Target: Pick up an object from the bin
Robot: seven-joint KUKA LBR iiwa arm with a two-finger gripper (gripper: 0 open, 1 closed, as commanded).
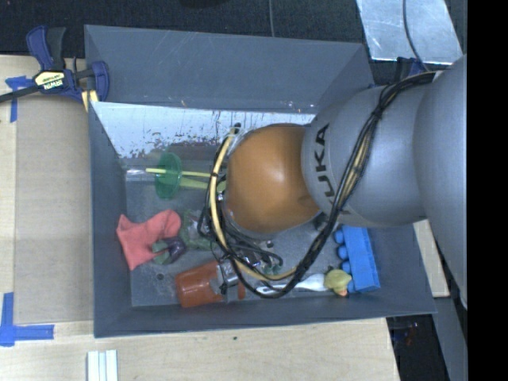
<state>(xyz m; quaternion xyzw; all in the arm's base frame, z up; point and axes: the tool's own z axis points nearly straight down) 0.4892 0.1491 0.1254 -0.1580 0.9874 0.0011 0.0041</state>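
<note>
My gripper (230, 274) pokes out from under the arm's orange cover, low in the front middle of the bin. It sits right at the right end of a reddish-brown cylindrical thing (197, 286) that lies along the front wall. Whether it touches or holds that thing is hidden by cables and the cover. A small dark purple and green thing (171, 250) lies just left of the gripper. A crumpled pink cloth (146, 235) lies further left.
A green disc on a yellow stick (168, 176) lies at the back left. A blue block (359, 259), a small yellow thing (338, 282) and a white piece (313, 283) lie at the front right. The arm covers the bin's middle.
</note>
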